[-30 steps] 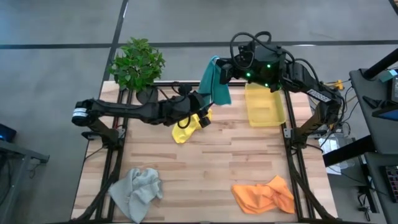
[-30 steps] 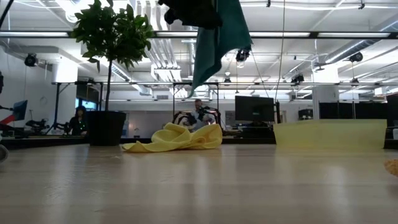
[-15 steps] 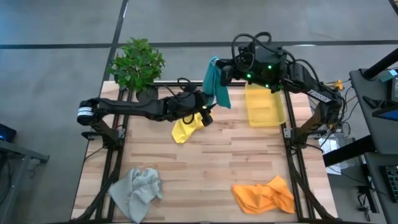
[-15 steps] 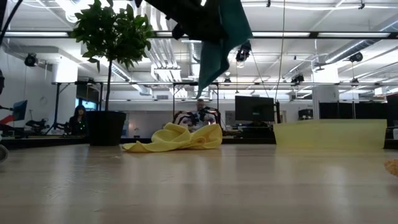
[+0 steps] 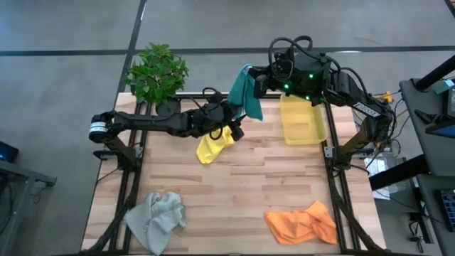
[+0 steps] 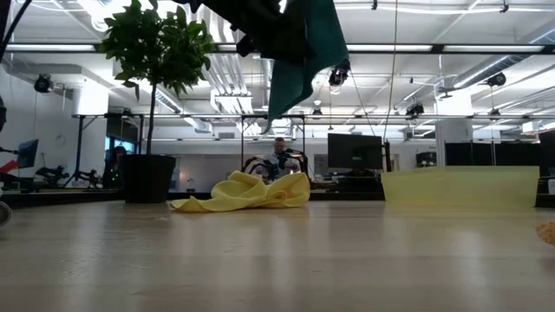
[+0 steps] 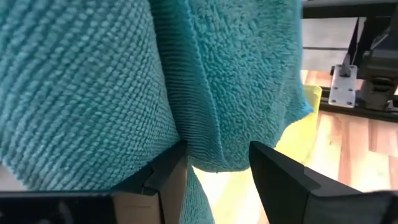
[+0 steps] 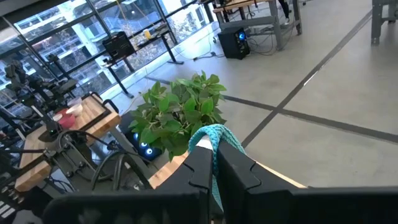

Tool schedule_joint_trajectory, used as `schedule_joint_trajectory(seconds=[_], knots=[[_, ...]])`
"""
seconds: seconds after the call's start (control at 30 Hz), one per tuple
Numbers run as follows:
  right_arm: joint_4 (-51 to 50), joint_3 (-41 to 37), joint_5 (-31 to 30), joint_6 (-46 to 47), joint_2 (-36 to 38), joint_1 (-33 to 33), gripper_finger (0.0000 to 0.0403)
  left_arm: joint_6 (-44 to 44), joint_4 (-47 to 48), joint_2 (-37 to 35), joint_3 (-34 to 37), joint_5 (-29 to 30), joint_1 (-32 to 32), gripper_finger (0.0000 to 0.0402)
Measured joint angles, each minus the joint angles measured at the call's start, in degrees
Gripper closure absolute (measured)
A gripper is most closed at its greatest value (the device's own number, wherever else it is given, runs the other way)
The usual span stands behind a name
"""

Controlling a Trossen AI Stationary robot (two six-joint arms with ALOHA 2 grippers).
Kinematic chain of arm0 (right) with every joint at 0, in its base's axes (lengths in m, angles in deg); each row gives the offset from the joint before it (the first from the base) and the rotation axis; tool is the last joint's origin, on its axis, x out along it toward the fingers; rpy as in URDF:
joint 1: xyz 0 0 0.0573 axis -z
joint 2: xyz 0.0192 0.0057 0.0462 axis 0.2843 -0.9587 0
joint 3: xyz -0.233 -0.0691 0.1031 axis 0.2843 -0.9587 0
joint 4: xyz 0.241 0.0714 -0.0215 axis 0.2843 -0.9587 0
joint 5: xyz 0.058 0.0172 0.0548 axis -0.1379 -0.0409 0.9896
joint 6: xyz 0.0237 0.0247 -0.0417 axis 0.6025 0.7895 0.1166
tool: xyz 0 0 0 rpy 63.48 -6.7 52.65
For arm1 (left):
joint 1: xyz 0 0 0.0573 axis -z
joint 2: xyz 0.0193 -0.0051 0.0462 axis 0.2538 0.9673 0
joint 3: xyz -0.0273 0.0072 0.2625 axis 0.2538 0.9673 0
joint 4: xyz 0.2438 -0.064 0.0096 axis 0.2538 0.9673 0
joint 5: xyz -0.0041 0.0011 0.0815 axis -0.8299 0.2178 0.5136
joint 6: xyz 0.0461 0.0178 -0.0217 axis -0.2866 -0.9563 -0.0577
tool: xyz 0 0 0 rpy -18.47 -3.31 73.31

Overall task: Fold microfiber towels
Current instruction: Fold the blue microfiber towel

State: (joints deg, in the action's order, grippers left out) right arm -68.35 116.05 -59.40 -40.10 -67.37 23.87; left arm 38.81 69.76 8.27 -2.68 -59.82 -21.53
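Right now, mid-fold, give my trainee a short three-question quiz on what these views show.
1. True or false: the right gripper is shut on the teal towel, holding it off the table.
2. Multiple choice: the left gripper has its fingers A) shut on the yellow towel, B) open around the teal towel's hanging lower edge, C) inside the yellow bin.
3. Which two towels lie crumpled at the table's near corners?

Key:
1. True.
2. B.
3. The light grey towel on the left arm's side and the orange towel on the right arm's side.
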Motion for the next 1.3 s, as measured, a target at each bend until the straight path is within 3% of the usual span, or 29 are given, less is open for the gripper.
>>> schedule_joint_trajectory(seconds=[0.17,0.53,0.93,1.3], knots=[[0.0,0.0,0.0,0.0,0.0,0.0,0.0394,0.0,0.0,0.0,0.0,0.1,-0.6,0.0268],[0.0,0.0,0.0,-0.1,0.0,0.0,0.0394,-0.1,0.4,-0.1,0.0,0.1,-1.2,0.0395],[-2.8,-0.1,-0.9,-5.5,0.0,1.0,0.0394,-0.5,5.0,-3.2,0.1,-2.4,-1.2,0.0401],[-13.2,-0.1,-2.0,-9.3,0.0,7.1,0.0394,-0.1,19.6,-16.0,0.0,-6.8,-1.2,0.0401]])
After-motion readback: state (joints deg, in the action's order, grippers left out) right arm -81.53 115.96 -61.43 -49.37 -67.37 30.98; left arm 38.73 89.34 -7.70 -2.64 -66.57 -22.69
